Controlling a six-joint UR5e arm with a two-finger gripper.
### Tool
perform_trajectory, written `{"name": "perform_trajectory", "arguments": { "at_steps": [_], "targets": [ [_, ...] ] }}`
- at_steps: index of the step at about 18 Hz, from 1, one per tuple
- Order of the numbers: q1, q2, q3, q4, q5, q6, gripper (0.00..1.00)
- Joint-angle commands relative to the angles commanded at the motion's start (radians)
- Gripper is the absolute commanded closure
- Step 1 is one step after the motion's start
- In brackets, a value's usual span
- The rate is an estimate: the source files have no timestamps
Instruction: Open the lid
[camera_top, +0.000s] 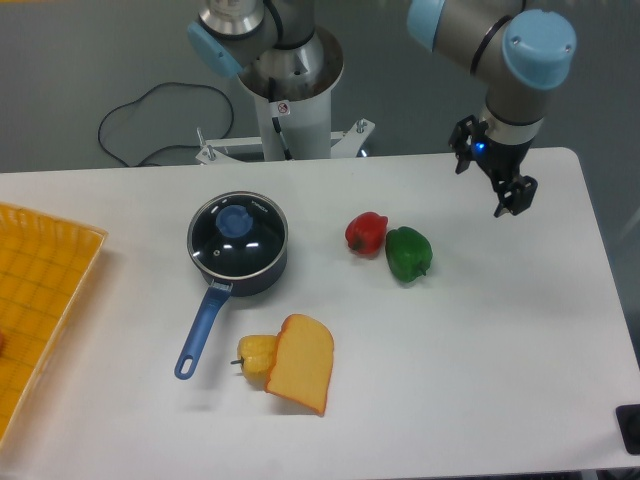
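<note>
The lid (237, 233) sits closed on the saucepan (240, 262) at the left-centre of the table (480, 350), its light-blue knob (237, 221) in the middle of the glass; the saucepan's long blue handle (202, 330) runs down toward the near edge. The gripper (512, 197) hangs over the far right part of the table, well apart from the saucepan, and holds nothing; its fingers look parted, though they are small and dark here and how wide they stand is hard to judge. Between gripper and saucepan lie a red pepper (366, 232) and a green pepper (409, 253), just beside each other; nearer the front, a yellow pepper (256, 354) touches a slice of bread (300, 364), and a yellow basket (40, 300) stands at the left edge.

By the look of it the task is at its very start: the approach is not yet made. The next move calls for a long sweep leftward, passing above the two peppers, then a descent centred over the knob with the fingers wide enough to straddle it; the knob is small and rounded, so a poorly centred grasp could slip or nudge the saucepan.
</note>
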Motion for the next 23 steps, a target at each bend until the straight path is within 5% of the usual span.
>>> {"name": "perform_trajectory", "arguments": {
  "at_steps": [3, 10, 23],
  "targets": [
    [-0.040, -0.008, -0.023, -0.002, 0.000, -0.023, 0.00],
    [-0.162, -0.008, 0.003, 0.025, -0.026, -0.356, 0.00],
    [-0.403, 0.011, -0.012, 0.014, 0.006, -0.557, 0.00]
  ]
}}
